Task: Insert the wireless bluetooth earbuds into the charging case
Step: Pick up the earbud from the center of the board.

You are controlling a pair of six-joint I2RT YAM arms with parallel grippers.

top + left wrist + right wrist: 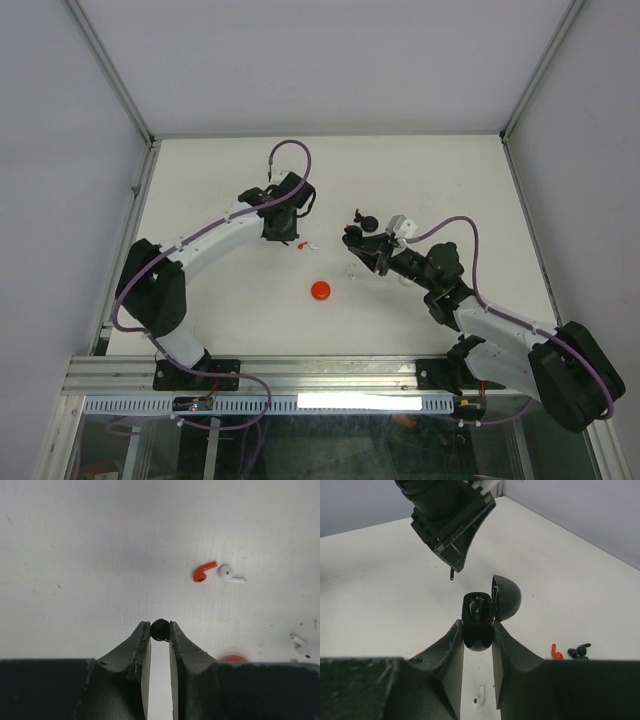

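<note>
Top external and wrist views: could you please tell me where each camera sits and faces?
Top external: above, behind the bases, looking down on the table; left arm and right arm show.
Left wrist: behind the left gripper, facing down; fingers pinch a black earbud.
Right wrist: behind the right gripper, facing across the table; fingers hold the open black case.
Shared: top and left wrist both show the orange earbud.

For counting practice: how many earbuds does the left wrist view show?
4: black bud in left pincer, red bud beside white bud, second white bud far right. Others may be hidden.
</note>
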